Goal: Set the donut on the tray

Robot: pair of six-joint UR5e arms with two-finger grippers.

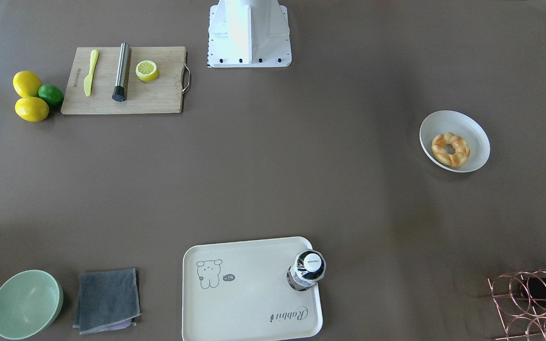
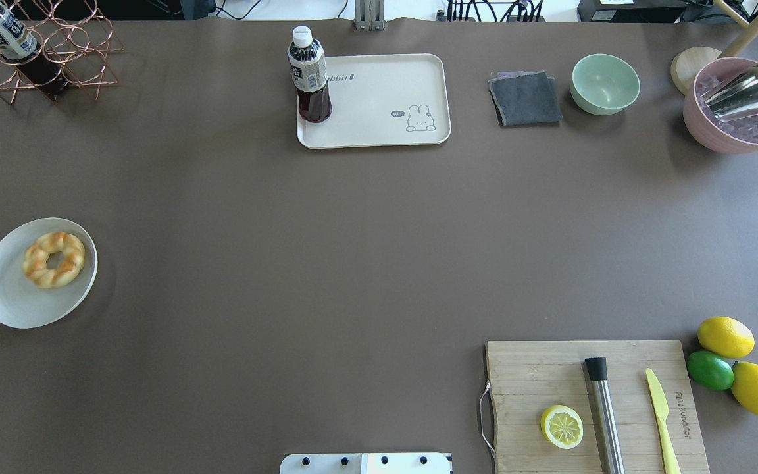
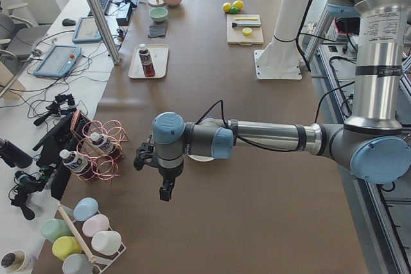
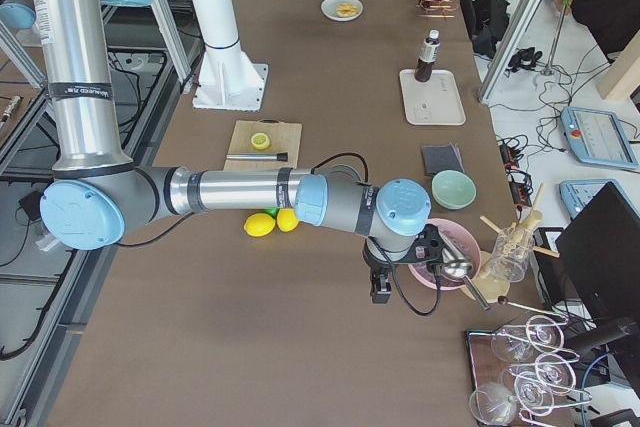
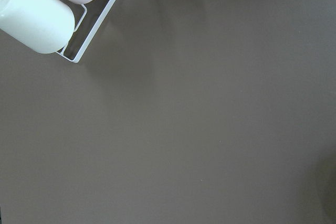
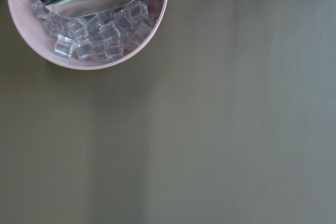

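Brown covering spans the table (image 2: 353, 263), where the donut (image 2: 54, 259) sits in a white plate (image 2: 7, 306) at the overhead view's left edge. It is well apart from the tray (image 2: 379, 99) at top centre, whose left end bears a bottle (image 2: 310, 79) while the rest lies bare for the pastry. Seemingly held clear of the work area, the left tool (image 3: 166, 190) and the right tool (image 4: 380, 291) hang low in the middle of their side views; whether either is spread or pressed together I cannot tell.
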